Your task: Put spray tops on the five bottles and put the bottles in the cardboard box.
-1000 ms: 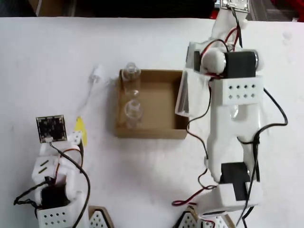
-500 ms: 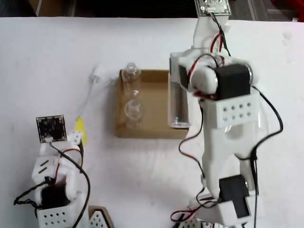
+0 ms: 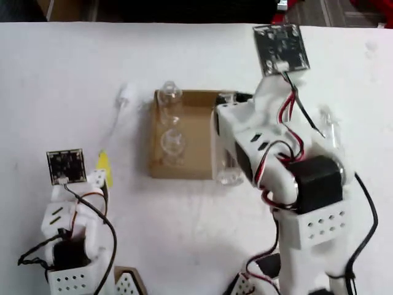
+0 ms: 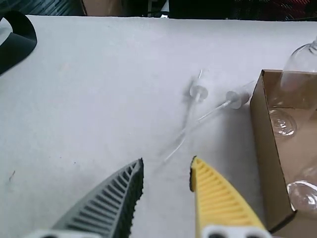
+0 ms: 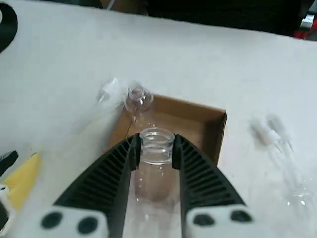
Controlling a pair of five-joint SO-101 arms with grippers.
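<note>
My right gripper is shut on a clear bottle with an open neck and no spray top. In the high view that bottle hangs at the right side of the cardboard box. Two clear bottles stand along the box's left wall. Two spray tops with long tubes lie on the table left of the box. My left gripper stands open over bare table short of them. Further spray tops lie right of the box.
The white table spreads wide left of the box. The right arm's body covers the table to the right of the box. A clear item lies beside that arm.
The right arm has drawn back toward the near side and left, carrying the bottle from the box's right wall to over the box's right part. The left arm has not moved.
</note>
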